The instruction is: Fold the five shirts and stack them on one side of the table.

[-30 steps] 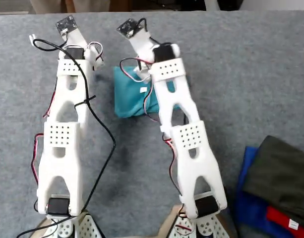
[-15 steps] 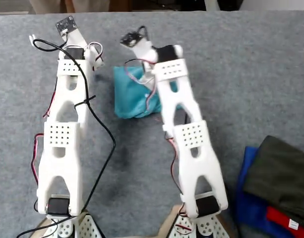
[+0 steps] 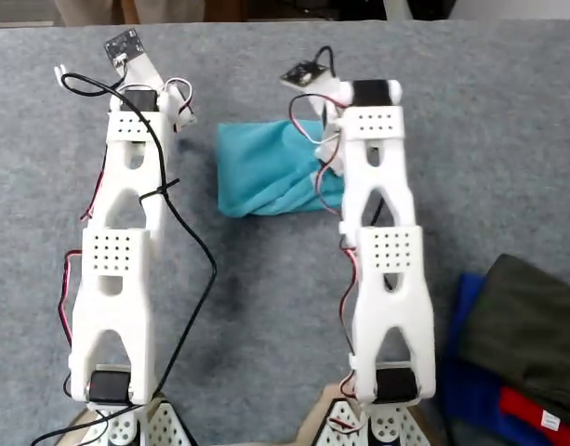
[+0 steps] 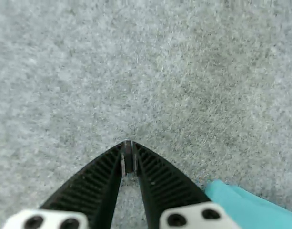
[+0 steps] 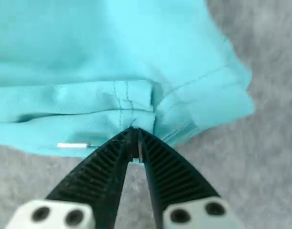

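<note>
**Caller:** Across the grey tabletop, four shirts counted: three in the pile at the right edge, and one teal shirt between the arms, long axis crosswise.

**Analyst:** And the right hand, nearer that pile, is moving, closed and empty, over the teal hem. Meanwhile the left hand, closed and empty, sits just beside the other end.

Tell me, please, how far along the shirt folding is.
Done: a pile of three shirts sits at the right edge of the table. Under way: the right gripper, fingers shut, smooths the teal shirt mid-table. Left: finishing that shirt and adding it to the pile.
</note>
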Controlling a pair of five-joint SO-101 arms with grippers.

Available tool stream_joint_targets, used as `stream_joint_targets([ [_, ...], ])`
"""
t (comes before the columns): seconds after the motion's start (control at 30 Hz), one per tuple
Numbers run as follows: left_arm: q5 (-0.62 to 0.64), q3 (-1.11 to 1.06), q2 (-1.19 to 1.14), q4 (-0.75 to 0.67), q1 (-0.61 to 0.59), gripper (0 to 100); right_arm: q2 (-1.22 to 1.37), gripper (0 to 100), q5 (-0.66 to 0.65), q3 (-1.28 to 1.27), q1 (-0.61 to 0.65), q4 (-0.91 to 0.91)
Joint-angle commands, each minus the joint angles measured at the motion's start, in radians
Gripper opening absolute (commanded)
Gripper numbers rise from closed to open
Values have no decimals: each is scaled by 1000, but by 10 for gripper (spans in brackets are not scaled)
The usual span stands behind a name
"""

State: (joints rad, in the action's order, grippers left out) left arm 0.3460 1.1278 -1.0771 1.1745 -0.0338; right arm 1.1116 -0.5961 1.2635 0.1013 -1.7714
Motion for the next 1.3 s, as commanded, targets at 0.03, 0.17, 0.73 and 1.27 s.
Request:
stream_joint_targets([
  [0.03,3,12,12,-15,5,19,-262,5,-29,-254,-67,-17],
  [0.17,3,12,12,-15,5,19,-433,5,-61,-539,-62,-9],
  [0.73,3,12,12,-15,6,19,-378,9,-81,-392,117,265],
  [1.27,3,12,12,-15,11,19,42,9,-89,128,124,107],
])
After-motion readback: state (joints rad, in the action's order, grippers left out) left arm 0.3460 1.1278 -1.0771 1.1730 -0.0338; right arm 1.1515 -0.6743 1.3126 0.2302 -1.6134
